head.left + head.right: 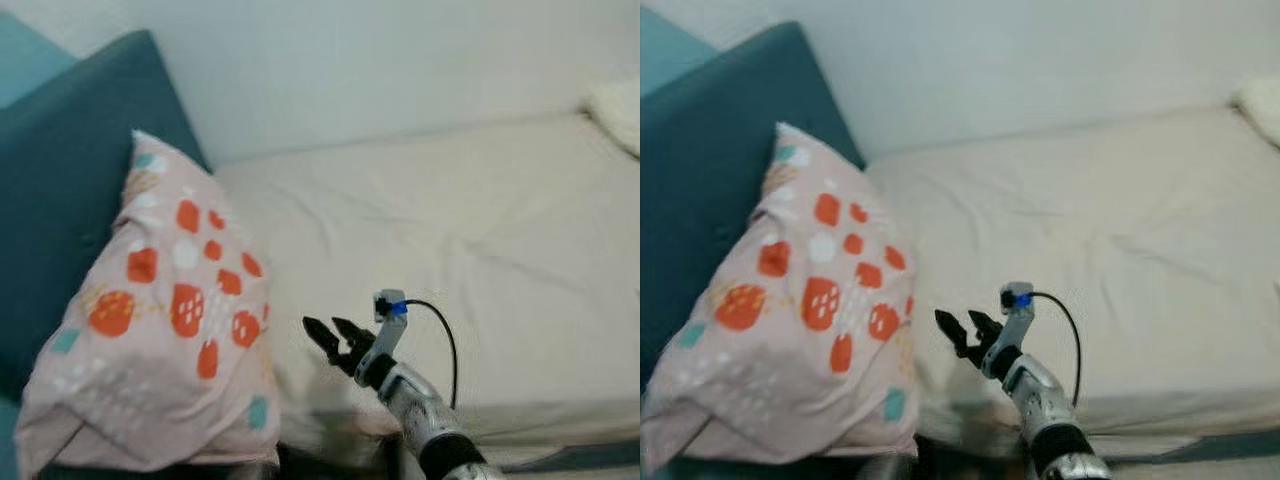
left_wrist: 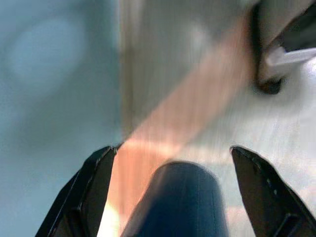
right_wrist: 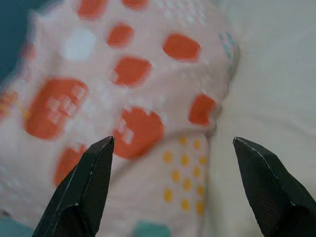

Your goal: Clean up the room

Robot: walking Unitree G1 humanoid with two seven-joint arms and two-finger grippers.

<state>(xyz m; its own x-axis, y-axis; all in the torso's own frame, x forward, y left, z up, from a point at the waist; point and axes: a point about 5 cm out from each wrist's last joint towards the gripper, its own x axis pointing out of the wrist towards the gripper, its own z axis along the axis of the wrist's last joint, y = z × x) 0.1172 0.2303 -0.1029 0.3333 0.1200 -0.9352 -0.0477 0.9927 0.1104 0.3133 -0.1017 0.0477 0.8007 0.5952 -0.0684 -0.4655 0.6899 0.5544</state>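
On the bed (image 1: pixel 470 230), at its head end, a pink pillow (image 1: pixel 170 330) printed with red-orange strawberries is leaning tilted against a teal headboard cushion (image 1: pixel 60 190), its lower edge resting on the cream sheet. The right tool (image 1: pixel 333 336) is hovering just beside the pillow's lower right side, apart from it, with its silver arm reaching in from below and a black cable (image 1: pixel 445 340) looping off the wrist. Its two black fingers (image 3: pixel 86 192) are standing wide apart and holding nothing; along them, the right wrist view is showing the pillow's printed face and the seam where it meets the sheet. The left tool (image 2: pixel 177 197) is hanging idle, also spread wide and empty, pointing down at a blurred floor with a strip of light wood.

The step in hand is looking like the pillow's placing or straightening at the head of the bed. Whether the tool is approaching for a grip or drawing away after a release is not something these pictures can settle. If a grip is coming, the next move is calling for the open fingers to close on the pillow's soft lower edge or corner, taking enough fabric that it is not slipping out.
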